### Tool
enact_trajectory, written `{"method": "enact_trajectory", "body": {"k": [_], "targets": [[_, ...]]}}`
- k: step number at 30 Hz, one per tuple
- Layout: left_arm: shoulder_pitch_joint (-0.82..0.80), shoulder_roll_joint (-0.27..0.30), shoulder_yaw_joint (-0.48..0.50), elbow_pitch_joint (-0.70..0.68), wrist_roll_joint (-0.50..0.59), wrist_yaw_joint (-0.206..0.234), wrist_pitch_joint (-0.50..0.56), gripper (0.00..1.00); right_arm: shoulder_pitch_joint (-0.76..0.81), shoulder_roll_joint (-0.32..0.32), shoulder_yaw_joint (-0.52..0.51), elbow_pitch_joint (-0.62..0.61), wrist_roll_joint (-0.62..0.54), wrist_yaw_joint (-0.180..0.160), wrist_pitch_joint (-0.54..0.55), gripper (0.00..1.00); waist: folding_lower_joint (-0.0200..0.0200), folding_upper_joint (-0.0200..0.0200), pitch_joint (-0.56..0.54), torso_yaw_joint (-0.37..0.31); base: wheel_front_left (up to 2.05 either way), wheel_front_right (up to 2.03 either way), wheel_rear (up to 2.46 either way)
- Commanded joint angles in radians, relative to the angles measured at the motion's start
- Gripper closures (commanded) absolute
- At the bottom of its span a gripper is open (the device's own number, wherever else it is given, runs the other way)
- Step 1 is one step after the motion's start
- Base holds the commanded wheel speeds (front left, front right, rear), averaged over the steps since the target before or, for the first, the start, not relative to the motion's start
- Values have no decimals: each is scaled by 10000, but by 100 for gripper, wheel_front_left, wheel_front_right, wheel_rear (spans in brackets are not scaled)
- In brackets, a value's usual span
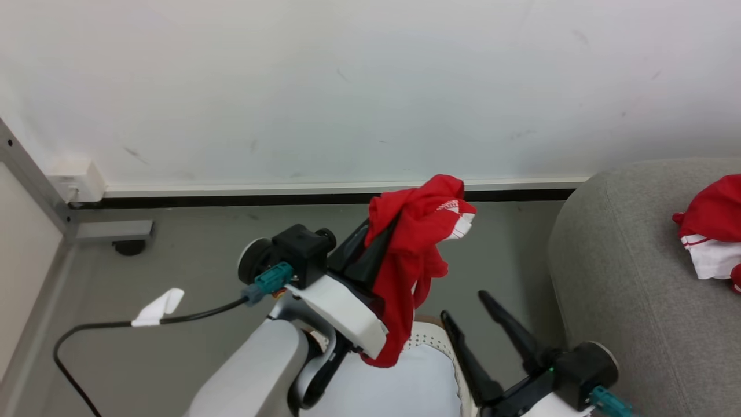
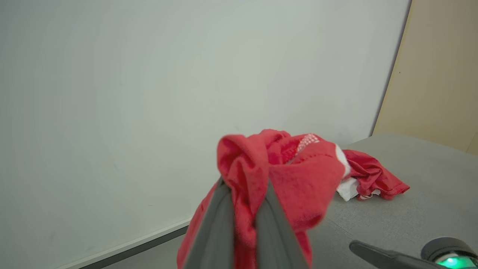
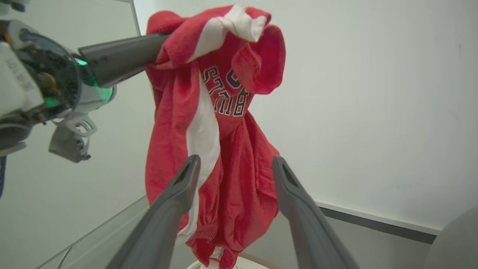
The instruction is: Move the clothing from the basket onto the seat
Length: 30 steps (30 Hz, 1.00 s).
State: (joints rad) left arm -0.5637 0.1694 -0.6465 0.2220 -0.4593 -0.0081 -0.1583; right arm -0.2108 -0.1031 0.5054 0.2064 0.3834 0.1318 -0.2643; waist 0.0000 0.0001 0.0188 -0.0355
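The left arm is reaching forward and up from its pale forearm. The left gripper (image 1: 370,243) is pointing away from the robot, with both long fingers (image 2: 220,224) pinching together on a fold of red fabric (the left wrist view is showing the fold squeezed tight between them). The red garment (image 1: 417,231) is bunching over and beyond those fingertips. It is hanging down under the gripper in a long drape, with a white stripe and black lettering facing the right wrist view (image 3: 224,112).

The right gripper (image 1: 464,306) is sitting lower and to the right of the left one. Its two fingers are spreading wide with nothing between them and pointing up toward the hanging cloth. Seen along those fingers (image 3: 175,194), the drape is hanging just beyond the tips; whether it is touching them I cannot tell.

The basket (image 1: 431,336) is lying below the left gripper, between the two arms, with a pale liner cloth (image 1: 399,382) inside. The garment's lower end is dangling just above the basket. The seat (image 1: 625,278) is lying to the right of the right gripper. A second red garment (image 1: 715,231) is resting on it, well apart from both grippers.
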Motion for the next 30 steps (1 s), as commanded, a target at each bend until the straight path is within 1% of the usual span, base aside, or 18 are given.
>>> {"method": "enact_trajectory", "body": {"k": [1, 6, 9, 18, 22, 24, 25, 26, 27, 30], "targets": [[34, -16, -21, -47, -72, 5, 9, 100, -170, -29, 89, 160, 133, -22, 1, 0, 0, -1, 1, 53, 0, 0, 0], [20, -245, -323, -100, -84, -124, 29, 100, -663, 141, 944, 1085, 371, -22, 1, 0, 0, -1, 4, 316, 0, 0, 0], [83, -382, -524, -149, -108, -194, 46, 100, -965, 225, 1210, 1678, 555, -22, 2, 0, 0, -1, 2, 537, 0, 0, 0], [331, -729, -1230, -618, -271, -413, 239, 100, -1530, 330, 1421, 3265, 936, -23, 3, 0, 0, -1, -99, 1364, 0, 0, 0], [465, -813, -1499, -857, -345, -508, 352, 100, -1681, 330, 1362, 3617, 1043, -23, 2, 0, 0, -1, -177, 1670, 0, 0, 0], [547, -812, -1594, -908, -395, -518, 425, 100, -1762, 366, 1255, 3593, 1100, -23, 2, 0, 0, -1, -217, 1778, 0, 0, 0], [579, -789, -1614, -909, -424, -523, 451, 100, -1770, 377, 1187, 3550, 1121, -23, 2, 32, 0, -1, -234, 1814, 0, 0, 0], [592, -753, -1628, -913, -428, -497, 473, 100, -1772, 389, 1110, 3492, 1118, -23, 2, 70, 0, -1, -248, 1839, 0, 0, 0], [605, -731, -1628, -919, -438, -484, 481, 100, -1760, 402, 1058, 3446, 1111, -23, 2, 100, 0, -1, -258, 1858, 0, 0, 0], [678, -675, -1601, -910, -492, -446, 456, 100, -1643, 430, 986, 3346, 1081, -23, 2, 100, 0, -1, -298, 1887, 0, 0, 0]]}}
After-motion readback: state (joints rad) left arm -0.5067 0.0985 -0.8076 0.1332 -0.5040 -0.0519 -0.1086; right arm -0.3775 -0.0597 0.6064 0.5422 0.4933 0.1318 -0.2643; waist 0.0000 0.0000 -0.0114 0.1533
